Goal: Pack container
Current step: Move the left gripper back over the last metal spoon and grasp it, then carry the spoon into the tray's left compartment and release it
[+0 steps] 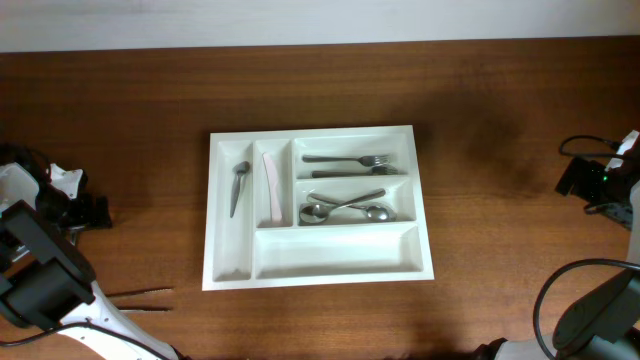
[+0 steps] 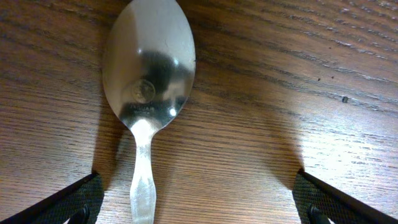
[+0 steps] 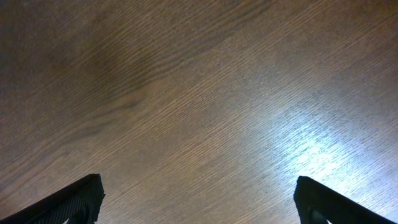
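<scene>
Carefully, with the left gripper point(image 2: 199, 208) and right gripper point(image 3: 199, 199) both spread wide and empty, the left should centre over the handle of the spoon point(image 2: 148, 68) before closing, then carry it right to the container point(image 1: 312, 132) at the middle of the table point(image 1: 500, 90).

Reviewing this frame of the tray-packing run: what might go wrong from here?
1. The spoon lies flat on the table, off-centre under the open left hand; closing may skid off its thin handle.
2. In the container, the middle wide compartment already holds crossed spoons; another could end up resting across a divider.
</scene>
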`<act>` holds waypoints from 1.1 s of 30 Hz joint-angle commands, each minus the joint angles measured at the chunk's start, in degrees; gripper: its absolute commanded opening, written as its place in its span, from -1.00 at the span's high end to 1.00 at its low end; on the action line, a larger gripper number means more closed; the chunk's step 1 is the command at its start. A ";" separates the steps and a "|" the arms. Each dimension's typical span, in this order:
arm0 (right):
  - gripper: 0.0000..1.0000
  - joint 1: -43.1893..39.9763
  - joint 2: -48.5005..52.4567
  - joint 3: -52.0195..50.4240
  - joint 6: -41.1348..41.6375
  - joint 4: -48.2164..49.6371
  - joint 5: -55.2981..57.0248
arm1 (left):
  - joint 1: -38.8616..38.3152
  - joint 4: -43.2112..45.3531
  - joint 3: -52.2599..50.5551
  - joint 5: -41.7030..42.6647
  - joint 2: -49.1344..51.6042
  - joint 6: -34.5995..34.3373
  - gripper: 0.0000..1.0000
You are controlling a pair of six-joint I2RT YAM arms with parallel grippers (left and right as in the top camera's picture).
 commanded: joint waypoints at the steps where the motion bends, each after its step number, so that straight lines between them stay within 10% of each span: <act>1: -0.98 -0.15 0.31 0.02 0.42 0.02 0.04 | 0.35 0.37 -0.50 0.59 1.29 0.85 -0.98; 11: -0.98 -0.15 0.31 0.02 0.42 0.02 0.07 | 0.22 1.29 -0.31 0.59 1.27 0.59 0.18; 26: -0.98 -0.15 0.31 0.02 0.42 0.02 0.04 | -0.31 1.49 0.31 2.97 1.27 -0.02 0.95; 33: -0.98 -0.15 0.31 0.02 0.42 0.02 0.04 | -0.59 0.55 2.36 3.80 1.27 -2.58 0.96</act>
